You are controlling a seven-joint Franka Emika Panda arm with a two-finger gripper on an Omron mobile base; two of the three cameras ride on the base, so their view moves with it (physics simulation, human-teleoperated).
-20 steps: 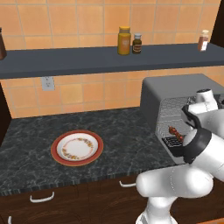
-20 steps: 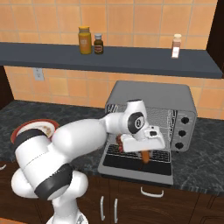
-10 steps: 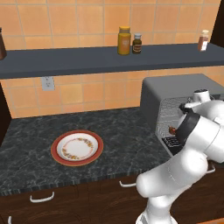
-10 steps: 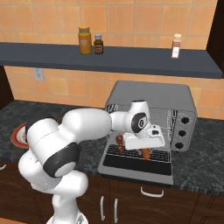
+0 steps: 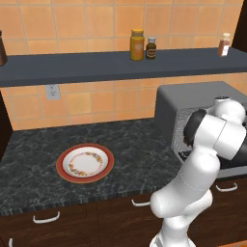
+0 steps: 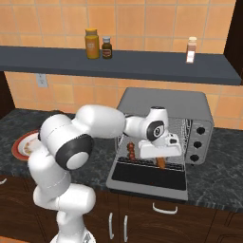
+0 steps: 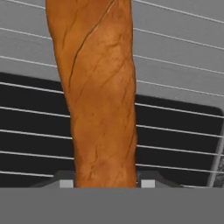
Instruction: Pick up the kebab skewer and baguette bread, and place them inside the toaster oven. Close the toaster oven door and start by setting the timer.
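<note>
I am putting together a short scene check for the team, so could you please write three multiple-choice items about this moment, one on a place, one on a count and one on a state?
1. Where is the kebab skewer?
A. on the plate
B. on the rack inside the toaster oven
C. on the shelf

2. How many containers stand on the shelf?
A. one
B. four
C. five

3. How does the toaster oven door stand?
A. dropped open
B. shut
C. taken off

Answers:
1 B: the skewer lies on the wire rack of the toaster oven, left of the tool.
2 B: a brown bottle, a yellow jar, a small dark bottle and a pale shaker.
3 A: the door lies flat in front of the oven while the tool holds the baguette bread over the rack.
</note>
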